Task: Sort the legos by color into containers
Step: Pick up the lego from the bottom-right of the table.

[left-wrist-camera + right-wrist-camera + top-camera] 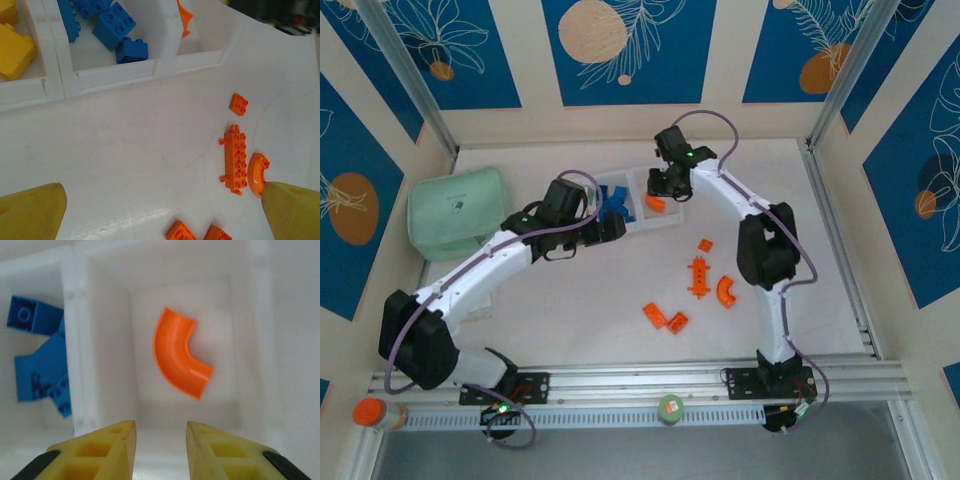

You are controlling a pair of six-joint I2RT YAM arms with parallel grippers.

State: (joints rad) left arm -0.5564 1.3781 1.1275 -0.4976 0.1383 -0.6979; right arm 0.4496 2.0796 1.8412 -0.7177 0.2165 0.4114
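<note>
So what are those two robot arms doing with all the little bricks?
They are sorting bricks by color into a white tray with three boxes. The right gripper hangs open over the right-hand box, where one orange arch lies. Blue bricks sit in the middle box and yellow bricks in the left one. The left gripper hovers wide open over the table, holding nothing. Five orange pieces lie loose on the table, not yet sorted.
</note>
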